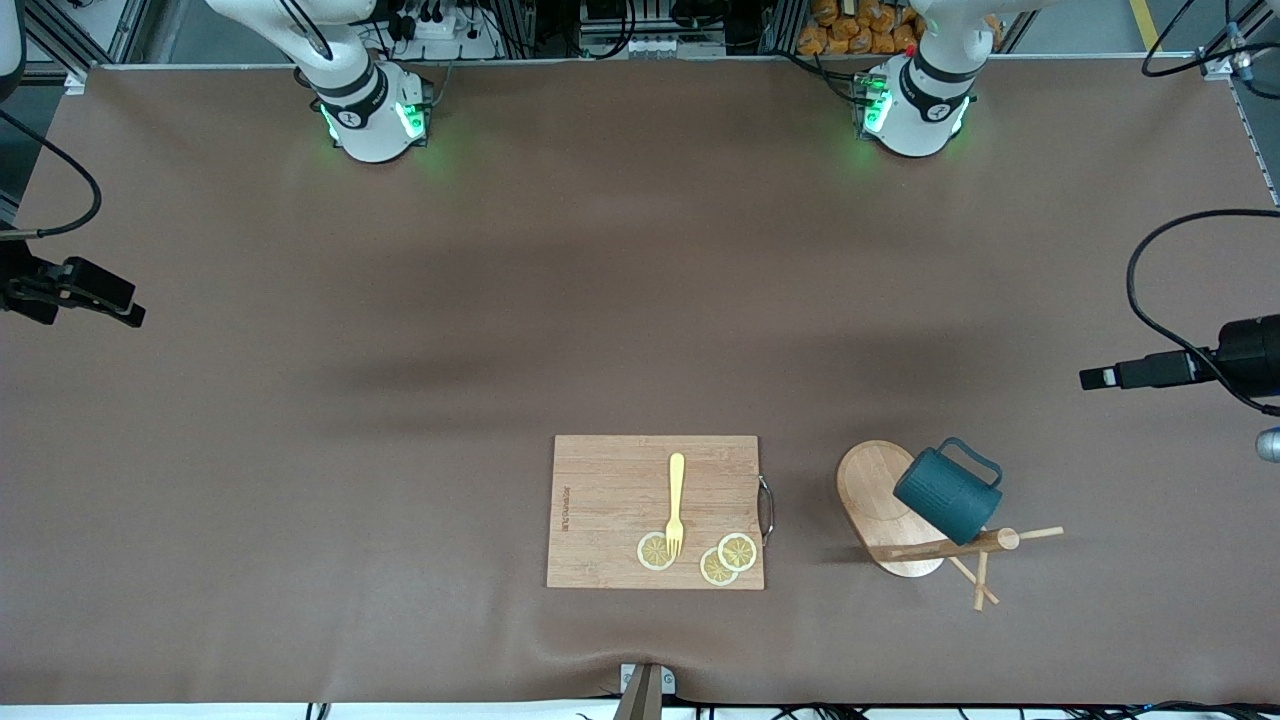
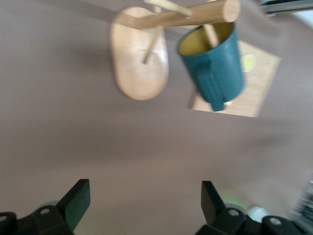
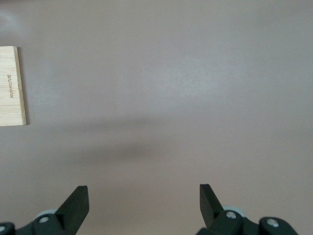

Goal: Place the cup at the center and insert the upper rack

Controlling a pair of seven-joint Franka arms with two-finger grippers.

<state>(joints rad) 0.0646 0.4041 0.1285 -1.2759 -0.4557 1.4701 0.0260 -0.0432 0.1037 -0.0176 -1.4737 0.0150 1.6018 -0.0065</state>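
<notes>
The dark teal cup (image 1: 945,493) hangs tilted on a peg of the wooden mug tree (image 1: 880,500), which stands near the front camera toward the left arm's end of the table. In the left wrist view the cup (image 2: 212,63) shows its tan-yellow inside, hung by the tree's post (image 2: 195,14) above the oval base (image 2: 139,58). My left gripper (image 2: 144,188) is open and empty, high over bare table, apart from the tree. My right gripper (image 3: 143,193) is open and empty, high over bare table. Both grippers show in the front view.
A rectangular cutting board (image 1: 655,510) with a metal handle lies beside the mug tree, bearing a yellow fork (image 1: 676,503) and three lemon slices (image 1: 655,550). The board's edge shows in the right wrist view (image 3: 11,85).
</notes>
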